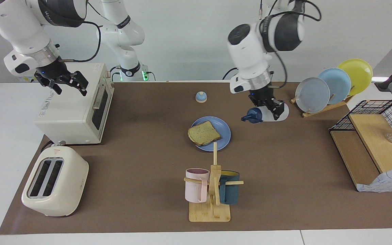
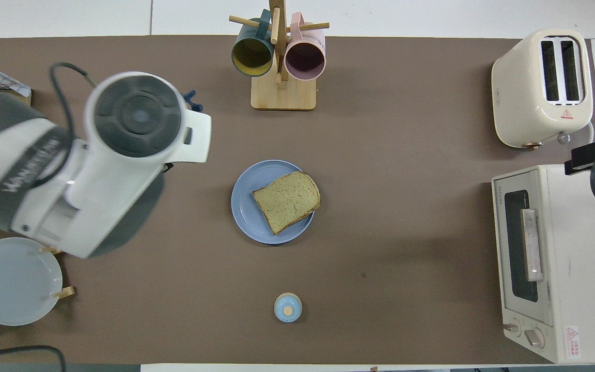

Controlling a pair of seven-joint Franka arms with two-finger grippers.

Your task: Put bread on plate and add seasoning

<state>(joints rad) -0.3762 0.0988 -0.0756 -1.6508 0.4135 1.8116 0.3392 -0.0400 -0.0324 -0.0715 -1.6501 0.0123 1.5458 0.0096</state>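
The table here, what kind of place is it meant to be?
Probably a mock kitchen counter in a lab: a toaster, a toaster oven, a mug rack, and bread on a plate.

I see bread (image 1: 204, 132) lying on the blue plate (image 1: 221, 127) at frame centre, my left gripper (image 1: 273, 109) up and to the right clamping the seasoning bottle (image 1: 264, 115) tipped sideways, my right gripper (image 1: 67, 84) waiting upper left over the toaster oven (image 1: 73, 109).
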